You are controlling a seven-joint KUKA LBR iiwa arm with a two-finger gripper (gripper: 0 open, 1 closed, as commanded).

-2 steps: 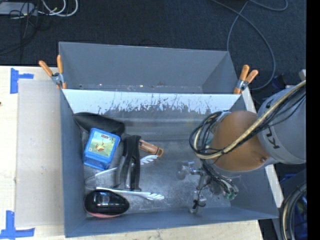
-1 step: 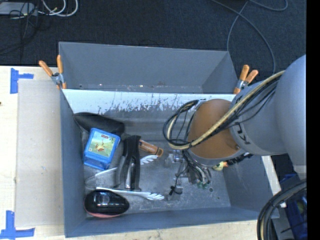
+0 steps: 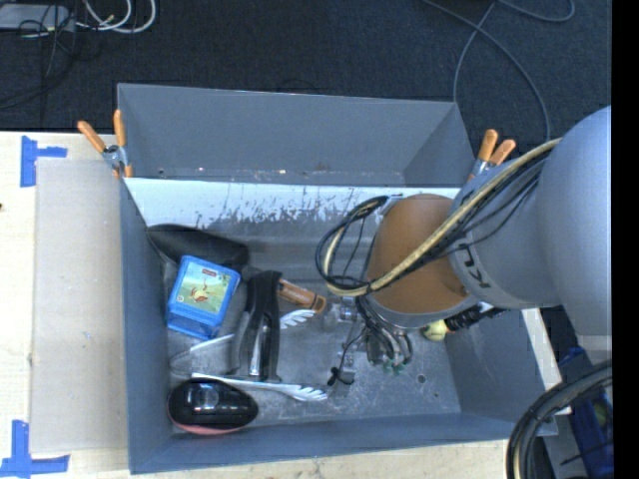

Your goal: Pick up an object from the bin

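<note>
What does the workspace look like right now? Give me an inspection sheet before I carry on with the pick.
Surface: grey metal bin, floor scuffed and speckled.
Job's things: blue box, black stapler-like tool, white plastic fork and black oval thing with a red rim, all in the left half; brown-handled item lies nearest the arm.
Clutter: black curved thing behind the blue box; small yellow thing beside the arm.
Grippers: end effector low over the bin floor right of centre, below the orange cover; no thing seen in it.
Cables: black and yellow loops along the wrist, over the bin.
Surroundings: dark floor behind the bin with loose cables.
</note>
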